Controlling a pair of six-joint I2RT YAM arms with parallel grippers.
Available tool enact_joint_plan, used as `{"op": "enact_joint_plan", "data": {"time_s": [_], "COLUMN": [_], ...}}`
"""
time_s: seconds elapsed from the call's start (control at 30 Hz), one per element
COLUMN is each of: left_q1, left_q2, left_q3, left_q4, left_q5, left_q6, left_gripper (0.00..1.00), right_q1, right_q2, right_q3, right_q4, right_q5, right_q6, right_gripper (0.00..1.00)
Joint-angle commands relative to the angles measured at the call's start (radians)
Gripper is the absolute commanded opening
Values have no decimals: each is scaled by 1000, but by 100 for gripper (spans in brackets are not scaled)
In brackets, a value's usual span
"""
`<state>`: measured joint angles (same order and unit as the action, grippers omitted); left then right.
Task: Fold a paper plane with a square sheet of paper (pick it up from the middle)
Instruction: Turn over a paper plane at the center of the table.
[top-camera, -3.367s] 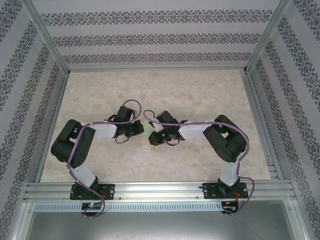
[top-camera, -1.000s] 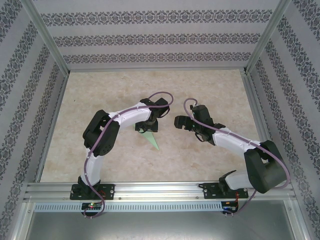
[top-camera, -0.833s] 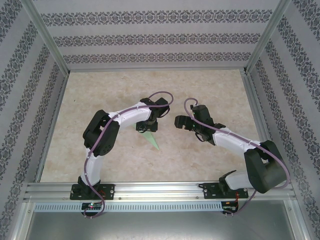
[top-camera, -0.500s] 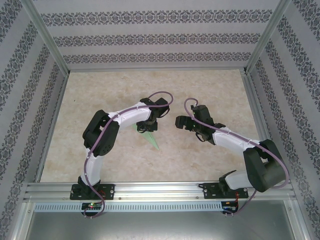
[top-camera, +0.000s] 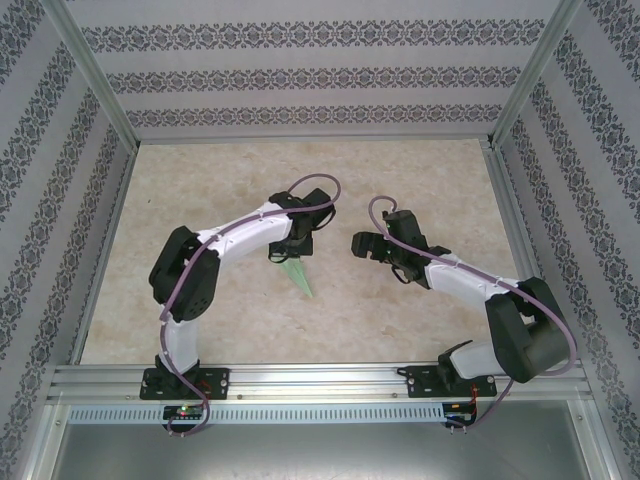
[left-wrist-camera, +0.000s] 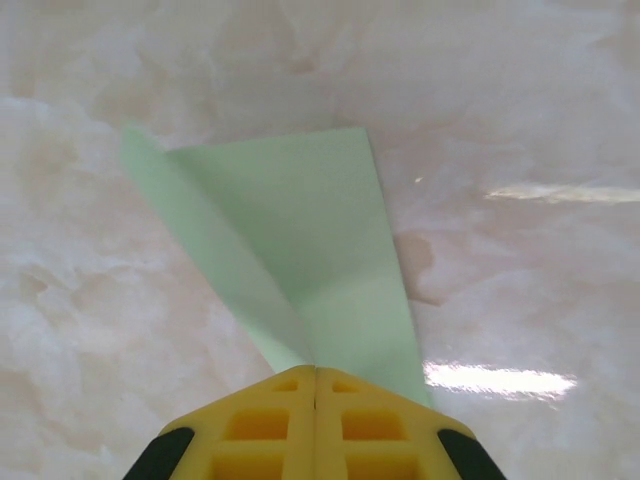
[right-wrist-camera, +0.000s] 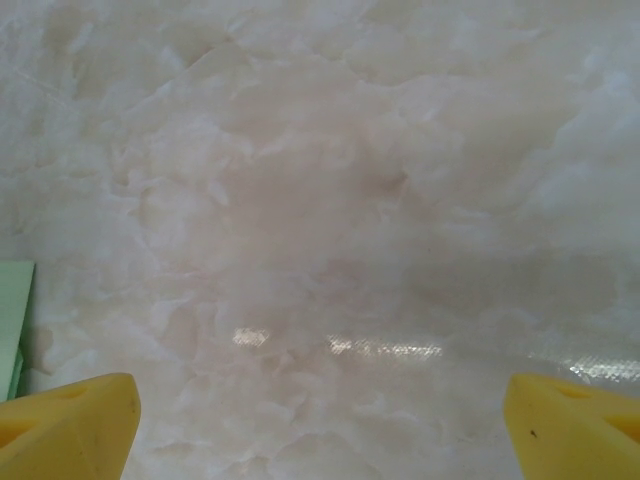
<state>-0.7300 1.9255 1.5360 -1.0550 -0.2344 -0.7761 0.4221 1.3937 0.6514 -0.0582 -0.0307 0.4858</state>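
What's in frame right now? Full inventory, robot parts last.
paper plane: 1, pale green, mid-table, clamped in left end effector
table: 1, pale marbled beige, centre
walls: 3, grey patterned stripes, back and both sides
rail: 1, aluminium, near edge under arm bases
arms: 2, white and black, left, right
left end effector: 1, yellow fingers, shut on paper plane
right end effector: 1, yellow fingers, open, holding nothing

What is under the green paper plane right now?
Under the paper plane lies the pale marbled table. The left gripper is shut on the middle of the plane, so the part inside the grip is hidden.
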Motion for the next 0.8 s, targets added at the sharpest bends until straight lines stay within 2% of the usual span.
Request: {"op": "enact_joint_plan", "data": {"time_s": [0.0, 0.2, 0.37, 0.53, 0.77], "left_q1": [-15, -7, 16, 45, 73], "left_q2": [-95, -180, -190, -173, -161], "left_q3": [17, -56, -131, -262, -446], "left_q4": [76, 300, 486, 743, 1019], "left_q5": [33, 159, 284, 419, 479], "left_q6": [55, 135, 158, 92, -37], "left_gripper": [0, 0, 0, 0, 0], "right_q1": [-34, -57, -63, -44, 37], "right_q2": [-37, -140, -154, -145, -123], "right_q3": [-23, -76, -15, -7, 41], "right_q4": [29, 75, -63, -83, -120], "right_q5": [2, -75, -50, -100, -104], "right_q6": [34, 29, 94, 160, 219], "right_gripper": [94, 93, 91, 86, 73]}}
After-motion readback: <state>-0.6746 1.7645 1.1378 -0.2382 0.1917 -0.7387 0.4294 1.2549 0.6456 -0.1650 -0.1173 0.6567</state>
